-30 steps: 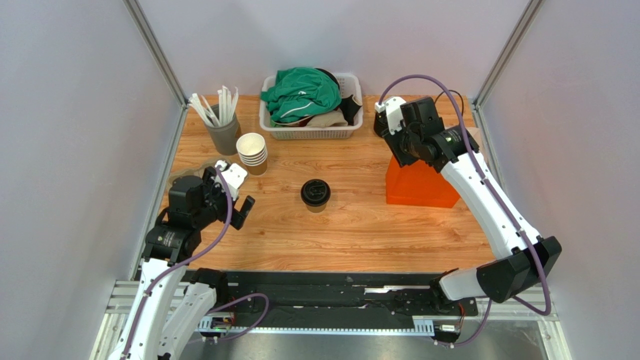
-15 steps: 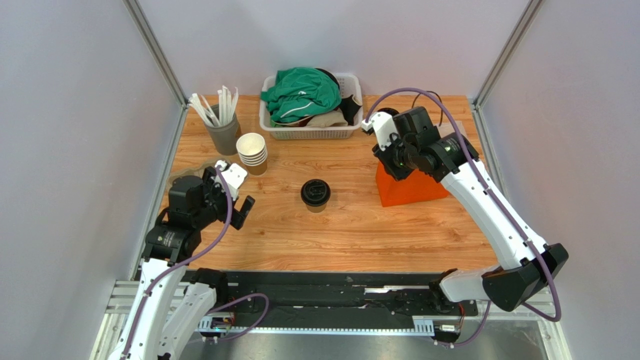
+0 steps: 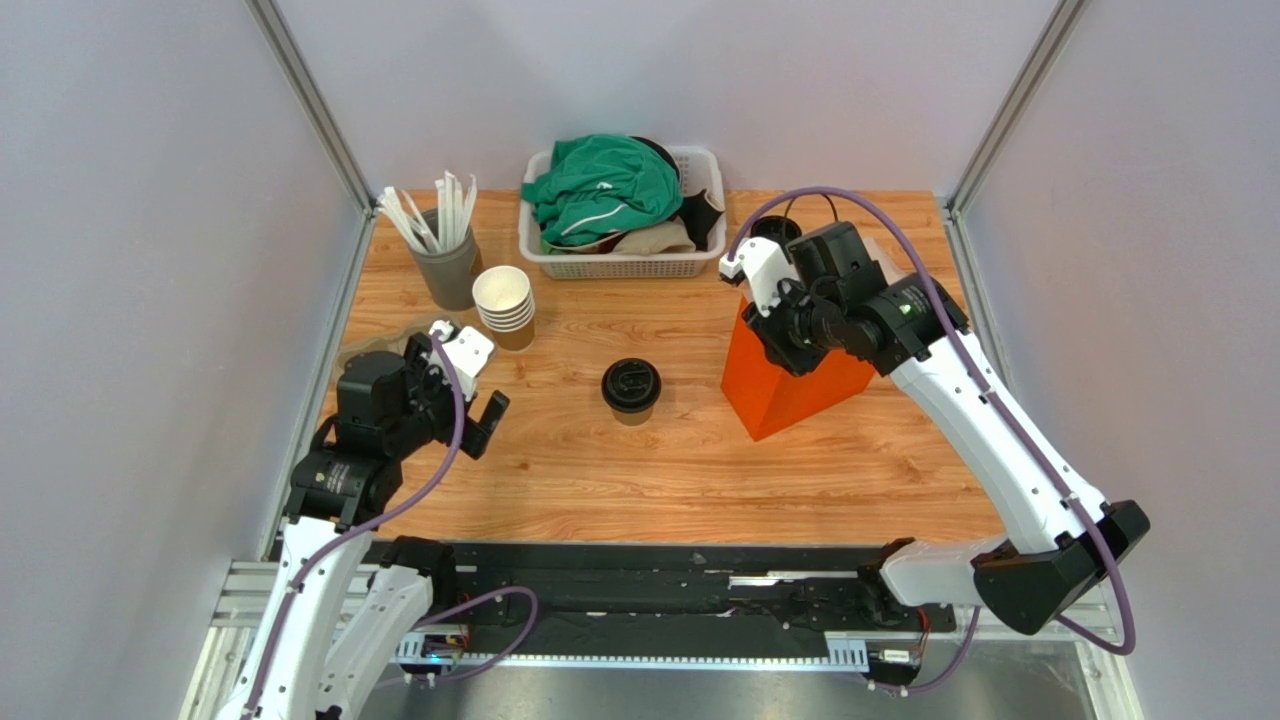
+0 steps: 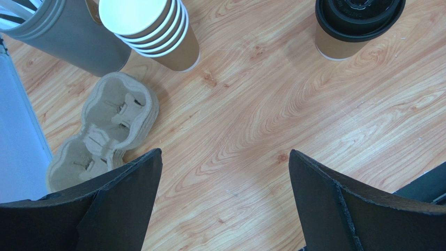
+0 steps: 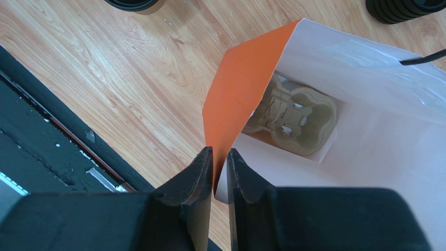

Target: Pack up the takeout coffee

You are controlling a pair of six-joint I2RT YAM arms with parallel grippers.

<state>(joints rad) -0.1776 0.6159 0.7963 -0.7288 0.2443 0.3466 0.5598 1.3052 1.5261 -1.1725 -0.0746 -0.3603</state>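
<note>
Right gripper (image 5: 220,155) is letting go of the bag's rim, so you should leave it upright, mouth open, just right of the coffee cup (image 3: 631,387).

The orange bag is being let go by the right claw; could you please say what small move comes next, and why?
Probably the right claw should finish opening and move off the rim: the orange bag stands upright beside the coffee cup, and the claw is already releasing it.
</note>
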